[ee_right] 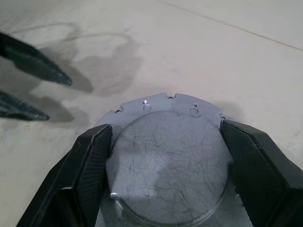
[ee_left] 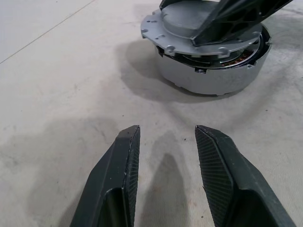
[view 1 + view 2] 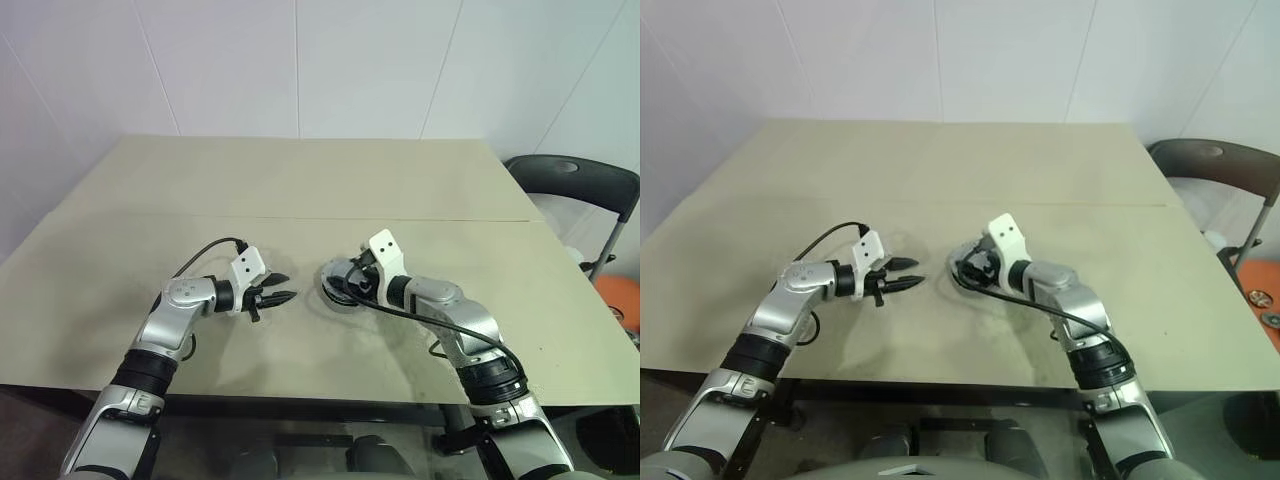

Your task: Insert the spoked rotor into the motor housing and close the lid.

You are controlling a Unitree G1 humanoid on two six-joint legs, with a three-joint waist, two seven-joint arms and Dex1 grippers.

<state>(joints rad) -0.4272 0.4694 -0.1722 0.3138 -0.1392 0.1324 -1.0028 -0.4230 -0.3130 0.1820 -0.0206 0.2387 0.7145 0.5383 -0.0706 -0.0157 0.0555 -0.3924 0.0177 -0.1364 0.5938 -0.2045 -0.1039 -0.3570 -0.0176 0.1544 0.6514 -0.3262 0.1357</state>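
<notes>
The motor housing (image 2: 213,80) is a squat grey round casing on the table (image 3: 300,180), with copper windings showing under its rim. A grey round lid (image 1: 165,156) lies tilted on top of it, one side raised. My right gripper (image 1: 165,125) is shut on the lid, one black finger on each side of its raised disc. Just left of the housing, my left gripper (image 3: 290,287) hovers low over the table, pointing at it, open and empty. The spoked rotor is hidden.
A dark chair (image 3: 575,185) stands past the table's right edge, with an orange object (image 3: 625,300) below it. A seam crosses the tabletop behind both arms. White walls close off the back.
</notes>
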